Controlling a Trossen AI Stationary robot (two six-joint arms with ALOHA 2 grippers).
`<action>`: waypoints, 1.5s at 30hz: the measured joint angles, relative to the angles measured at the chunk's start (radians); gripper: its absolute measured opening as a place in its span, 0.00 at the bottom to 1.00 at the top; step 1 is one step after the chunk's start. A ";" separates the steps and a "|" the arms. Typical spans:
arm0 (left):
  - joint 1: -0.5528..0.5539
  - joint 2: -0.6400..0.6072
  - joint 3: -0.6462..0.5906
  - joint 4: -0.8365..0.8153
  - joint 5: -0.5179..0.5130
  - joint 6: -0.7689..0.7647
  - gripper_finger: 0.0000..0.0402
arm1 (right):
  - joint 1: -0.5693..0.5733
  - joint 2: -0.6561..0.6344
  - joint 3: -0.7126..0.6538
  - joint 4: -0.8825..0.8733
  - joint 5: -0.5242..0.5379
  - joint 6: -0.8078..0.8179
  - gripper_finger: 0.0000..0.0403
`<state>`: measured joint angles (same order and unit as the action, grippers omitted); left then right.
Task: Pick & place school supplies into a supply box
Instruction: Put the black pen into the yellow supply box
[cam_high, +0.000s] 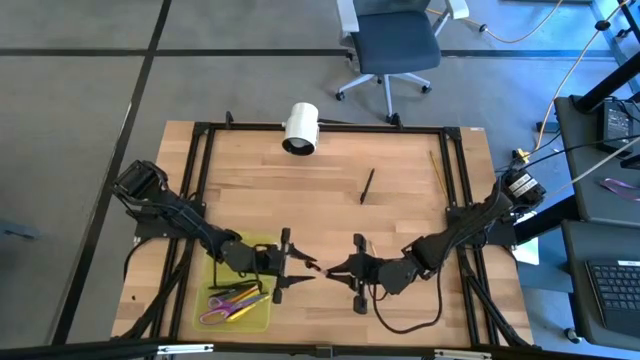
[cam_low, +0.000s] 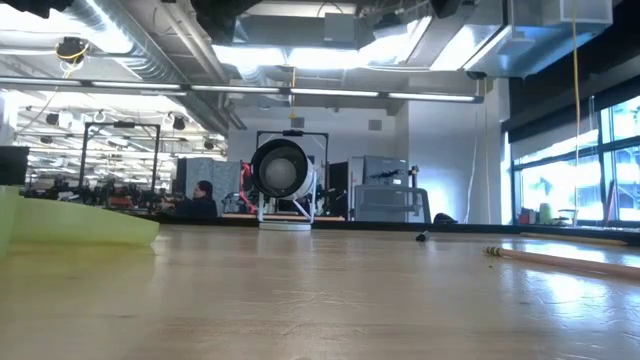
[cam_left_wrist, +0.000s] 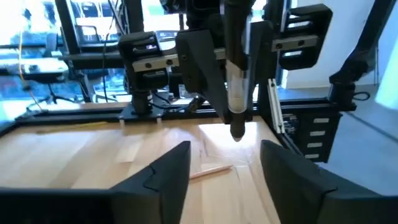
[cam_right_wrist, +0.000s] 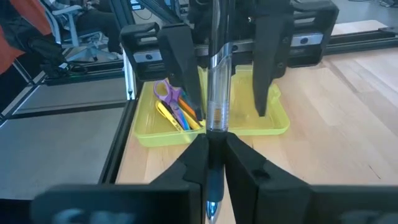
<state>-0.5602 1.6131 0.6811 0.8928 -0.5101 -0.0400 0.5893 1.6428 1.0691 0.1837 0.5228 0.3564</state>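
Passing a pen (cam_right_wrist: 217, 99) from one arm to the other looks like the step in hand, and to do it well the taking arm should pinch the pen tight before the other lets go, then carry it slowly over the supply box (cam_high: 262, 320). From high up, the left gripper (cam_high: 308, 264) and the right gripper (cam_high: 330, 270) meet tip to tip near the middle of the table's near edge, and the yellow-green box lies just left of them with purple scissors (cam_high: 215, 314) and colored pens inside. A black pen (cam_high: 367, 186) lies alone farther back, a thin pencil (cam_high: 438, 170) lies near the right rail, and a white cylinder (cam_high: 300, 128) stands at the far edge. From table height, no gripper shows; only a box wall (cam_low: 80, 222) on the left, the cylinder (cam_low: 283, 180) far off, and a pencil (cam_low: 560, 258) on the right. From the left wrist, the left gripper (cam_left_wrist: 225, 163) has its fingers (cam_left_wrist: 165, 174) spread wide with nothing between them, and the right gripper (cam_left_wrist: 236, 106) holds the clear pen (cam_left_wrist: 237, 93) upright in front. From the right wrist, the right gripper (cam_right_wrist: 211, 155) has its fingers pressed together on the clear pen, and the box (cam_right_wrist: 267, 126) sits behind it with scissors (cam_right_wrist: 165, 90) in it.
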 joint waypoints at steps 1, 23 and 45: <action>0.000 0.000 0.000 0.000 0.007 -0.023 0.49 | 0.000 0.000 0.000 0.000 0.000 0.000 0.11; 0.072 0.000 0.006 0.211 0.225 0.004 0.39 | -0.005 0.000 0.000 -0.002 0.000 -0.002 0.11; 0.072 0.000 0.006 0.232 0.216 0.113 0.07 | -0.024 0.000 0.001 -0.019 -0.034 -0.069 0.18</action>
<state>-0.4880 1.6131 0.6872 1.1252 -0.2944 0.0725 0.5652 1.6428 1.0702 0.1652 0.4890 0.2871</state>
